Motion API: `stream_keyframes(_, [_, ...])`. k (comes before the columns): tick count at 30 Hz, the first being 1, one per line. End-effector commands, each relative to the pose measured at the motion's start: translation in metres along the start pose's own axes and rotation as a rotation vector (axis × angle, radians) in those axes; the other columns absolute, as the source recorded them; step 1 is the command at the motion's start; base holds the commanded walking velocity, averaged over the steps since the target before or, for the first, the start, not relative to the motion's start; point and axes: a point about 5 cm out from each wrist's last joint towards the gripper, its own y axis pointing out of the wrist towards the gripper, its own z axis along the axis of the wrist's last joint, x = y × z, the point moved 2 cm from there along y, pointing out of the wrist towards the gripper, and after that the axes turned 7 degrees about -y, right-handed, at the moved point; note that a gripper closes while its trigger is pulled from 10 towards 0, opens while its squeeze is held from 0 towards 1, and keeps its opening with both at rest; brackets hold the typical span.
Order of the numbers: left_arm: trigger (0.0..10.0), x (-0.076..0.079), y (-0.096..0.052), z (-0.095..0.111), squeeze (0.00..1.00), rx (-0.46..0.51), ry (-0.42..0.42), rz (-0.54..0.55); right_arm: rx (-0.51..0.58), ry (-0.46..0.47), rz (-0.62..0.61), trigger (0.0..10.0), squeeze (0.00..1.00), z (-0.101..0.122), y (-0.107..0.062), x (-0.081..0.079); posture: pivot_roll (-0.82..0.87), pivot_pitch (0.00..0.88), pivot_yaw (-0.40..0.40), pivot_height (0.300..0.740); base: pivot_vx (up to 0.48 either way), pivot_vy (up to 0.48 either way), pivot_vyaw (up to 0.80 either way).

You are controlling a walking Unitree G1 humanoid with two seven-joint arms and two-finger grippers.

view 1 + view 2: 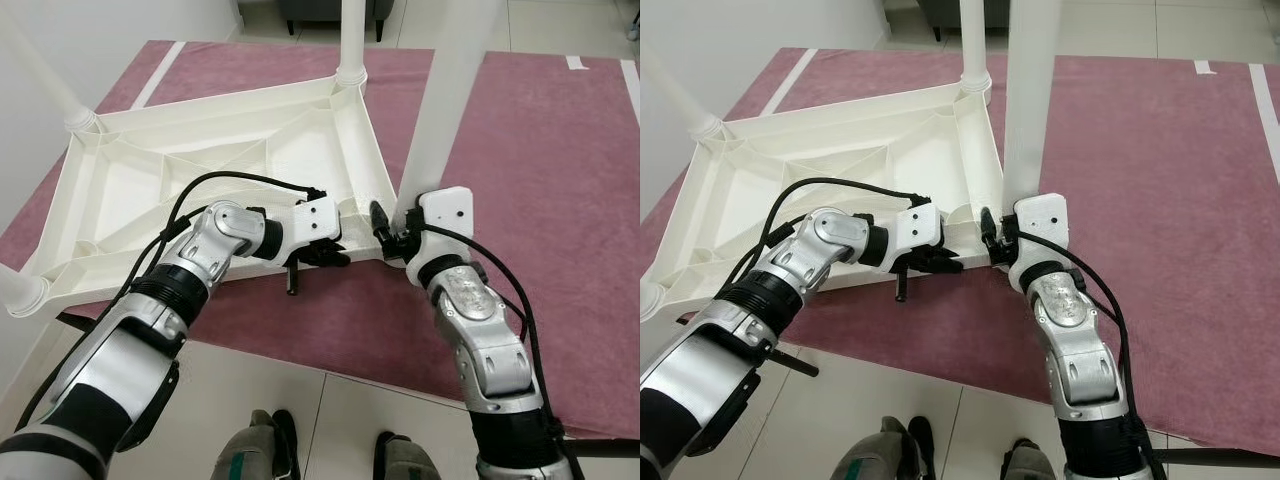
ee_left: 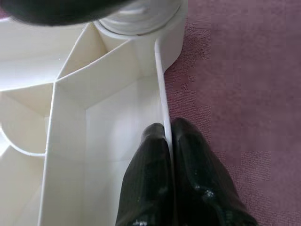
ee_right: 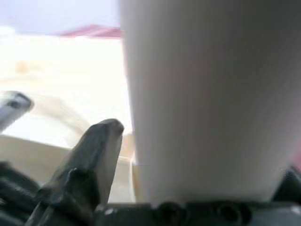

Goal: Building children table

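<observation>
Tabletop (image 1: 190,180) lies upside down on rug (image 1: 560,200); your left hand (image 2: 169,141) pinches its rim closed, your right hand (image 1: 392,232) clamps around leg (image 1: 440,110).

A plain white tabletop (image 1: 215,165) with upright white legs lies on a mauve rug (image 1: 560,200), over pale grey tiles (image 1: 310,420).

Head stereo looks down, sharing tabletop (image 1: 200,170); wrist cameras close-up.
</observation>
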Motion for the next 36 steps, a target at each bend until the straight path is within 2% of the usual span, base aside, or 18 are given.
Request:
stream_keyframes(1, [0.0, 0.020, -0.009, 0.004, 0.00, 0.003, 0.110, -0.208, 0.094, -0.019, 0.102, 10.0, 0.00, 0.018, -0.002, 0.004, -0.08, 0.191, 0.165, 0.740, 0.000, 0.000, 0.00])
stream_keyframes(5, [0.0, 0.026, -0.017, 0.001, 0.00, -0.015, 0.129, -0.259, 0.107, -0.044, 0.191, 10.0, 0.00, 0.020, -0.004, 0.004, -0.08, 0.192, 0.164, 0.740, 0.000, 0.000, 0.00])
stream_keyframes(7, [0.0, 0.033, -0.031, -0.002, 0.00, -0.046, 0.159, -0.322, 0.108, -0.038, 0.363, 10.0, 0.00, 0.020, -0.012, -0.007, -0.08, 0.193, 0.163, 0.740, 0.000, 0.000, 0.00])
stream_keyframes(8, [0.0, 0.033, -0.031, -0.002, 0.00, -0.046, 0.159, -0.322, 0.108, -0.038, 0.363, 10.0, 0.00, 0.020, -0.012, -0.007, -0.08, 0.193, 0.163, 0.740, 0.000, 0.000, 0.00])
stream_keyframes(11, [0.0, 0.037, -0.046, -0.004, 0.00, -0.084, 0.186, -0.371, 0.098, -0.019, 0.578, 10.0, 0.00, 0.017, -0.027, -0.028, -0.07, 0.193, 0.160, 0.740, 0.000, 0.000, 0.00])
stream_keyframes(14, [0.0, 0.037, -0.048, -0.005, 0.00, -0.090, 0.190, -0.376, 0.096, -0.015, 0.604, 10.0, 0.00, 0.016, -0.029, -0.032, -0.07, 0.193, 0.160, 0.740, 0.000, 0.000, 0.00])
stream_keyframes(17, [0.0, 0.042, -0.055, -0.007, 0.00, -0.109, 0.195, -0.416, 0.104, 0.024, 0.694, 10.0, 0.00, 0.018, -0.035, -0.044, -0.07, 0.195, 0.159, 0.740, 0.000, 0.000, 0.00])
stream_keyframes(18, [0.0, 0.043, -0.057, -0.008, 0.00, -0.114, 0.196, -0.424, 0.109, 0.038, 0.723, 7.9, 0.00, 0.018, -0.036, -0.048, -0.07, 0.195, 0.160, 0.740, 0.000, 0.000, 0.00])
stream_keyframes(19, [0.0, 0.045, -0.059, -0.009, 0.00, -0.119, 0.195, -0.430, 0.113, 0.046, 0.751, 7.9, 0.00, 0.019, -0.038, -0.051, -0.07, 0.195, 0.160, 0.740, 0.000, 0.000, 0.00])
stream_keyframes(21, [0.0, 0.045, -0.058, -0.009, 0.00, -0.120, 0.190, -0.420, 0.120, 0.056, 0.784, 0.5, 0.00, 0.020, -0.040, -0.054, -0.07, 0.196, 0.159, 0.740, 0.000, 0.000, 0.00])
stream_keyframes(24, [0.0, 0.043, -0.055, -0.009, 0.00, -0.114, 0.182, -0.398, 0.118, 0.065, 0.808, 0.0, 0.00, 0.018, -0.043, -0.058, -0.07, 0.196, 0.159, 0.740, 0.000, 0.000, 0.00])
stream_keyframes(28, [0.0, 0.042, -0.054, -0.008, 0.00, -0.102, 0.176, -0.385, 0.090, 0.054, 0.794, 0.0, 0.00, 0.012, -0.043, -0.057, -0.07, 0.196, 0.159, 0.740, 0.000, 0.000, 0.00])
stream_keyframes(29, [0.0, 0.035, -0.050, -0.005, 0.00, -0.080, 0.168, -0.340, 0.000, 0.020, 0.666, 0.0, 0.00, -0.006, -0.033, -0.050, -0.07, 0.196, 0.159, 0.740, 0.000, 0.000, 0.00])
stream_keyframes(30, [0.0, 0.032, -0.048, -0.003, 0.00, -0.073, 0.166, -0.322, -0.031, 0.006, 0.613, 0.0, 0.00, -0.012, -0.029, -0.046, -0.07, 0.196, 0.159, 0.740, 0.000, 0.000, 0.00])
stream_keyframes(32, [0.0, 0.032, -0.048, -0.003, 0.00, -0.073, 0.166, -0.322, -0.031, 0.006, 0.613, 0.0, 0.00, -0.012, -0.029, -0.046, -0.07, 0.196, 0.159, 0.740, 0.000, 0.000, 0.00])
stream_keyframes(33, [0.0, 0.023, -0.041, 0.003, 0.00, -0.044, 0.158, -0.266, -0.142, -0.004, 0.414, 0.0, 0.00, -0.031, -0.019, -0.032, -0.07, 0.200, 0.153, 0.740, 0.000, 0.000, 0.00])
stream_keyframes(34, [0.0, 0.023, -0.041, 0.003, 0.00, -0.044, 0.158, -0.266, -0.142, -0.004, 0.414, 0.0, 0.00, -0.031, -0.019, -0.032, -0.07, 0.200, 0.153, 0.740, 0.000, 0.000, 0.00])
stream_keyframes(36, [0.0, 0.014, -0.032, 0.011, 0.00, -0.007, 0.144, -0.214, -0.245, -0.007, 0.227, 0.0, 0.00, -0.049, -0.015, -0.019, -0.07, 0.200, 0.152, 0.740, 0.000, 0.000, 0.00])
